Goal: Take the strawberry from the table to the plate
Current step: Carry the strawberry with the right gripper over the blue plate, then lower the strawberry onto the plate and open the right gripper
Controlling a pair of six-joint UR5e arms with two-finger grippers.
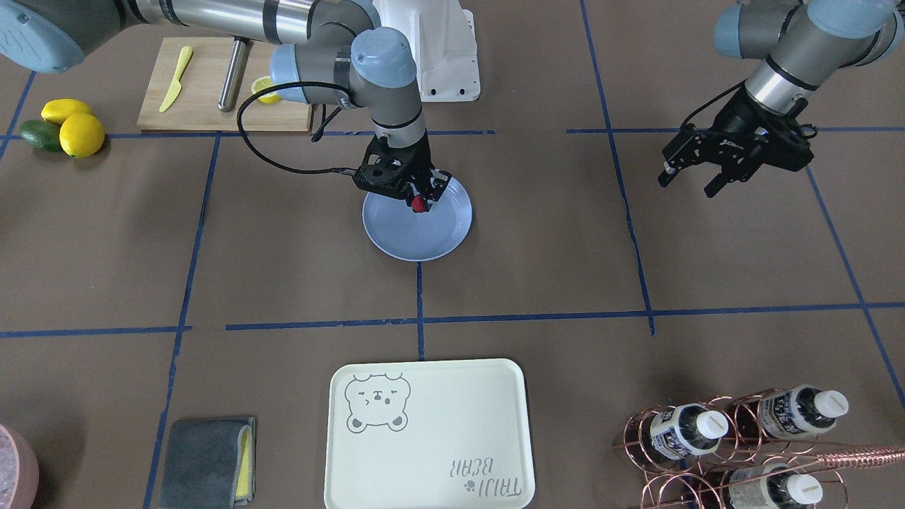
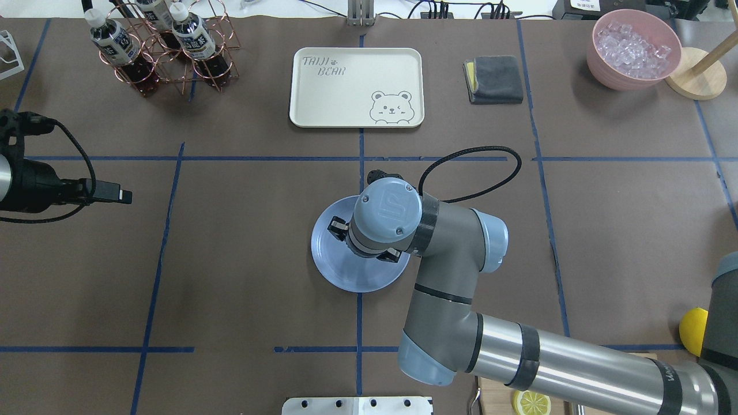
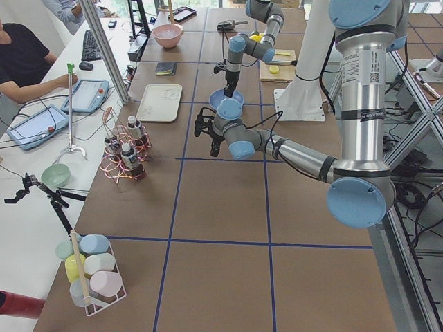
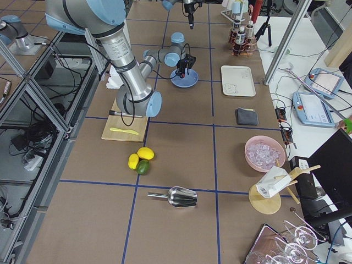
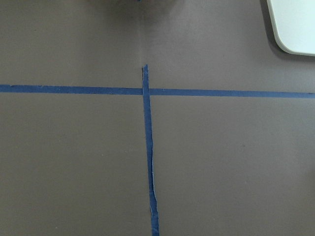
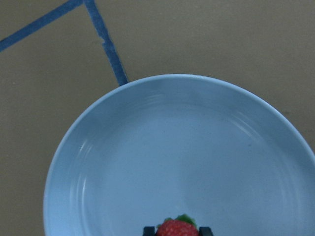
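Over the plate (image 1: pixel 396 240) | my right gripper (image 1: pixel 419 200) clamped on the strawberry (image 1: pixel 418 205), above the plate's robot-side half | step: placing | next, I judge: lower slightly, part fingers | left gripper (image 1: pixel 691 177) aside, fingers apart.

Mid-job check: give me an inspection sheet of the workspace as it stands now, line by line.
Surface: table, brown paper with a blue tape grid; no spills seen.
Job's things: strawberry held over the plate, inside its rim; cannot tell whether it touches.
Clutter: cutting board with knife and lemon half; lemons; avocado; tray; cloth; bottle rack; ice bowl. All apart from the plate.
Grippers: right gripper shut on the strawberry; left gripper open, empty, off to the side.
Cables: black cable loops from the right wrist.
Surroundings: person seated at a side desk.
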